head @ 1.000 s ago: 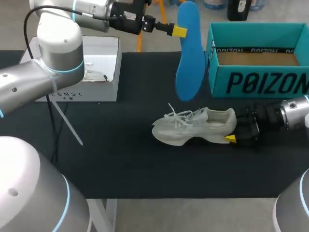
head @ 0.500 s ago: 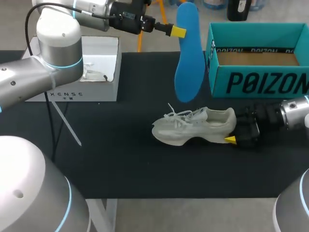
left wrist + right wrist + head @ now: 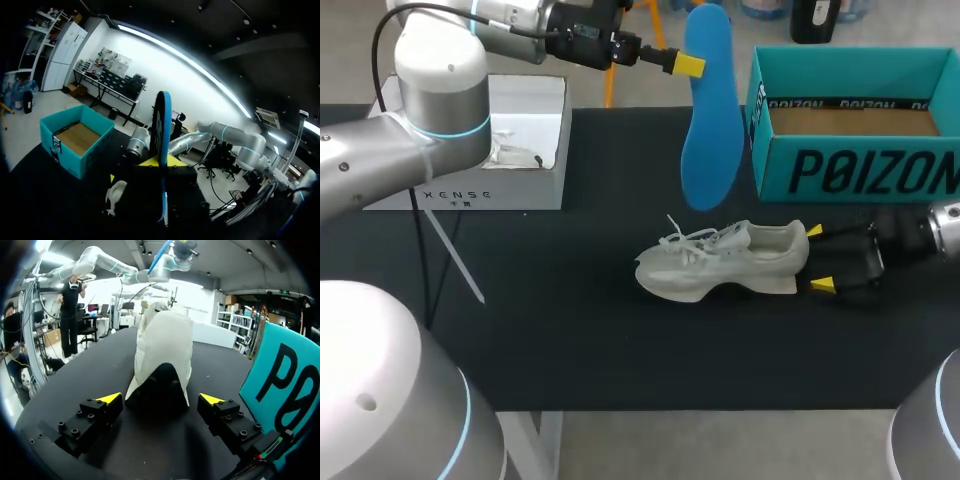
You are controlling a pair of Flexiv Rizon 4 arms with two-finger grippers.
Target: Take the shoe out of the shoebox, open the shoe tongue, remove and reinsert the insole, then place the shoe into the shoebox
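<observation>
- right claw [image 3: 818, 258] has let go of the shoe [image 3: 720, 262]: half a second ago its fingers were closed on the heel, and now they stand wide apart, drawn back a little toward the right edge.
- shoe has not shifted: it stands on its sole on the table [image 3: 570, 330], toe to my left, heel toward the right claw, laces loose.
- left arm and the insole [image 3: 708, 120] are about where they were.
- right claw holds nothing. in its wrist view the heel sits just ahead of and between the two yellow tips, with a gap showing on each side.
- left claw [image 3: 692, 66] is closed on the insole, gripping it from both sides near its upper part. in the left wrist view the blue edge runs straight up between the yellow tips.
- insole is blue and hangs upright in the air, its lower end above the shoe's laces, clear of them as far as the head view shows.
- it hangs between the white box [image 3: 500, 190] and the shoebox [image 3: 850, 170].
- shoebox is teal, open and upright at the table's far right, beyond the shoe's heel and a little apart from it. its brown floor shows.
- in the right wrist view the shoebox wall stands just beside the right claw's outer finger.
- white box is open at the table's far left, partly behind the left arm.
</observation>
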